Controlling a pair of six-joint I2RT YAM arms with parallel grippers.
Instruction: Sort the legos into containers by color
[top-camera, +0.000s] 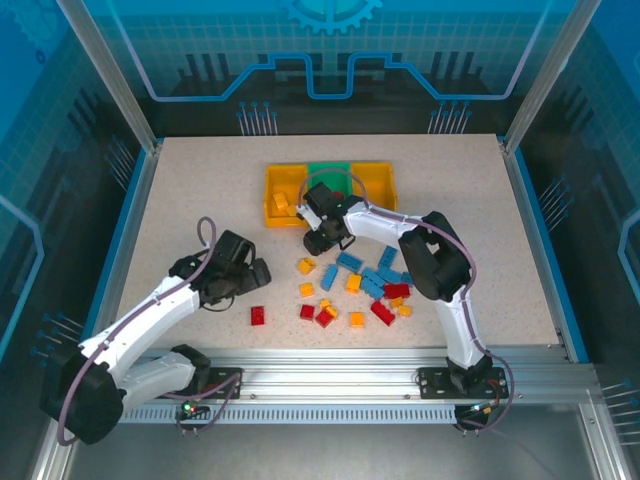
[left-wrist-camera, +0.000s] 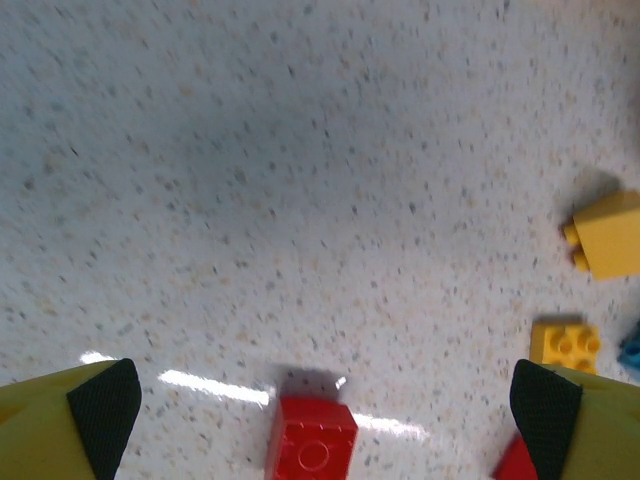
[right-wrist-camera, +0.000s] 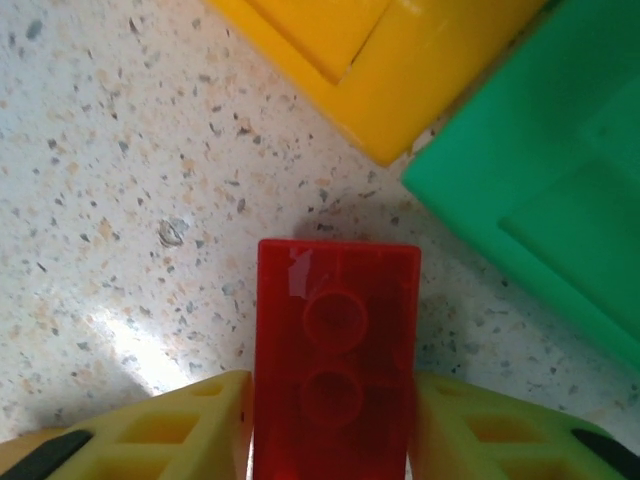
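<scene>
In the right wrist view my right gripper is shut on a red lego, its yellow fingers pressed against both long sides, just above the table. Close ahead are the corner of a yellow container and the green container. From above, the right gripper hovers just in front of the row of containers. My left gripper is open over bare table, with a lone red lego between its wide-apart pads. Loose red, blue and yellow legos lie at the centre right.
The left yellow bin holds a yellow brick. Two yellow bricks lie to the right of the left gripper. The green bin and the right yellow bin stand behind the right arm. A metal rail runs along the near table edge.
</scene>
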